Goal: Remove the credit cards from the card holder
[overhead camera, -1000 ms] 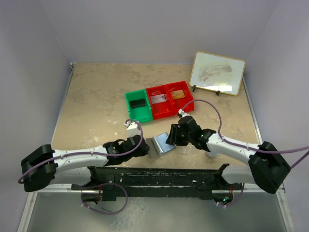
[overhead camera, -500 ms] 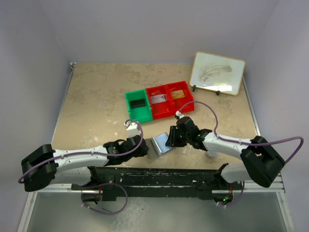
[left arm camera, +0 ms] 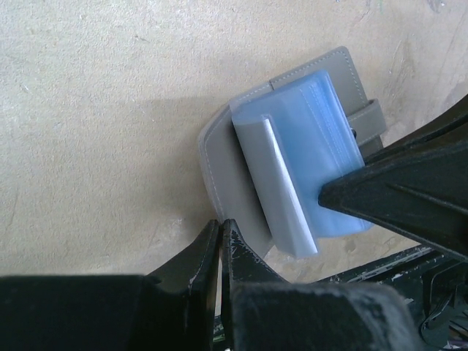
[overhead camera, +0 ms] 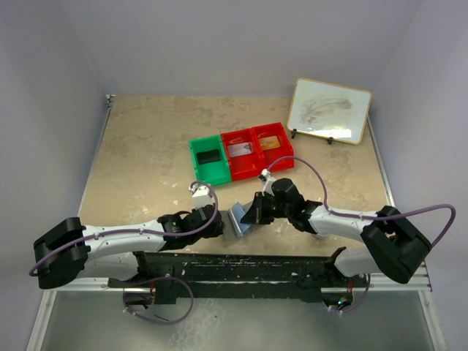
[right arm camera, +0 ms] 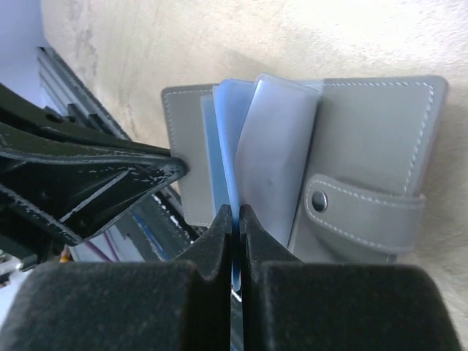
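A beige mottled worktop (overhead camera: 146, 146) is seen from above, with a wood-framed whiteboard (overhead camera: 329, 110) propped at its far right. Three plastic bins are set in a row at mid-worktop, one green bin (overhead camera: 196, 170) and two red bins (overhead camera: 252, 170). Flat cards (overhead camera: 270, 143) seem to lie in them, one dark, one pale and one gold, though they are too small there to be made out surely.

Nearer the arms, between the two grippers, a grey stitched fold-over card holder (right arm camera: 373, 131) lies open on the worktop. From above it is shown only as a small grey-blue shape. The wrist views show its snap strap (right arm camera: 365, 208) and the translucent blue plastic sleeves (left arm camera: 322, 146) fanned up from it.

The left gripper (left arm camera: 220, 232) is shown with its jaws closed and their tips set at the edge of the grey cover. In the right wrist view, the right gripper (right arm camera: 235, 218) is seen with its jaws clamped on the edge of one blue sleeve. That detail is hidden from overhead.
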